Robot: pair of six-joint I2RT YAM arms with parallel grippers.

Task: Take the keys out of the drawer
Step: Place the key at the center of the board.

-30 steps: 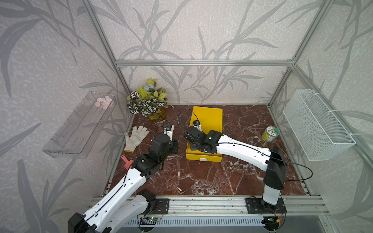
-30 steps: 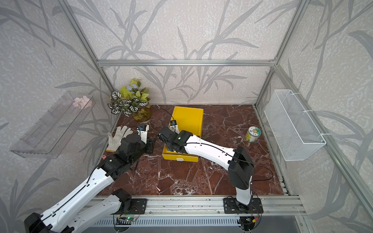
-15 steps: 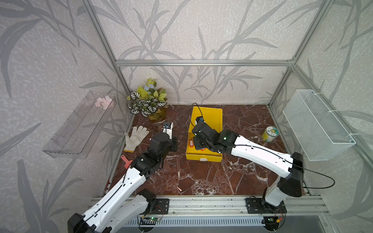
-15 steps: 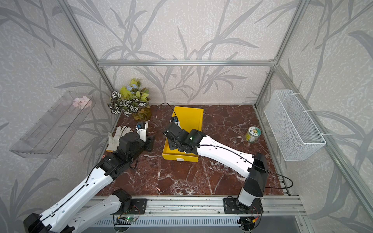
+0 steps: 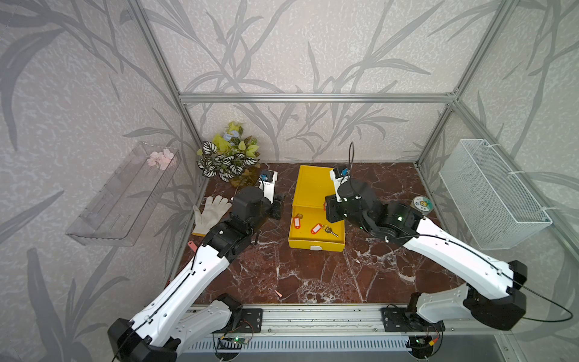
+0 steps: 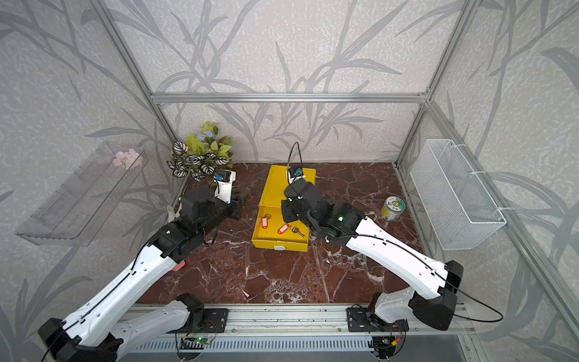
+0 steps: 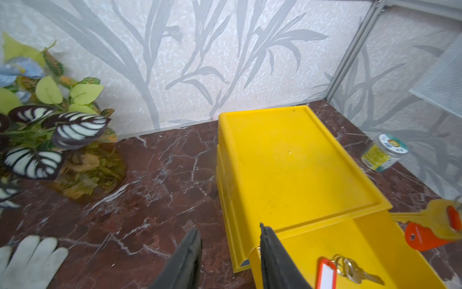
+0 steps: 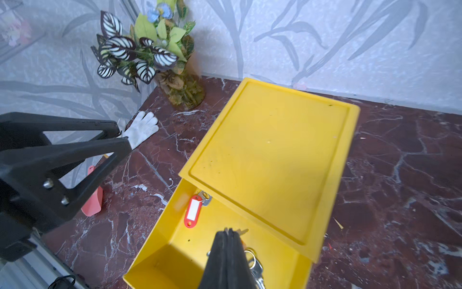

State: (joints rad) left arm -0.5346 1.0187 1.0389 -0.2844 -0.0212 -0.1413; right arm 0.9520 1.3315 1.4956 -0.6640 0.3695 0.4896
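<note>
**Over the yellow drawer: one key in the claw, two left inside**

Seen from above, in both top views, the drawer [image 5: 327,244] stands pulled out toward the front of its yellow case [image 5: 313,185]. The right claw [image 5: 328,210] hangs over the drawer's rear right corner, closed, with a scrap of orange at its tip. Two of the keys lie on the drawer floor. The back key [image 5: 297,221] has its tag running front to back, ring at the far end. The front key [image 5: 317,228] has its tag slanted and its blade aimed at the right front corner. The left claw [image 5: 278,205] waits just beside the case's left side, over the table [image 5: 282,275].

From the left wrist, that claw's jaws stand partly apart with nothing between them. Past the drawer's right wall the held key [image 7: 430,215] shows, blurred. Its blade is about level, tip toward the case, with an orange tag beneath.

From the right wrist, the right claw's fingers [image 8: 225,250] are pressed together, and a key tip pokes out beside them. A ring and key show lower down, and I cannot tell whether they are held or lying below.

I judge this step to be carrying one key out. The next move calls for swinging it clear of the right wall, setting it on the table, then returning for the other two.
</note>
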